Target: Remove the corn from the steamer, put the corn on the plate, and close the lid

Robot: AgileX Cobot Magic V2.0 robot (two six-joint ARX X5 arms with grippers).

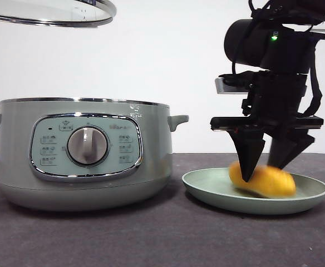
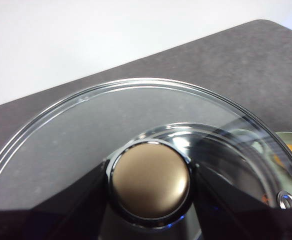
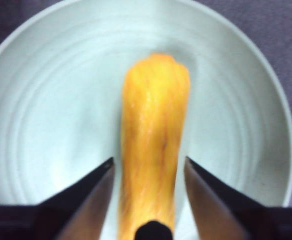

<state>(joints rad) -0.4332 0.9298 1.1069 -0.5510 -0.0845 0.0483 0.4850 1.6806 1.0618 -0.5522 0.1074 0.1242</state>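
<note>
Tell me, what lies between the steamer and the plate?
Only bare dark table; the front view shows steamer and plate apart, nothing between.

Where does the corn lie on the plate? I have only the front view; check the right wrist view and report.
Observer: The corn lies across the middle of the plate, well inside its rim.
Operator: Tell me whether the right gripper has let go.
Observer: The right gripper has its fingers open, with a narrow gap between each and the corn.
Operator: Confirm the left arm's hold on the lid.
Observer: The left gripper is shut on the knob of the lid, one finger on each side.
</note>
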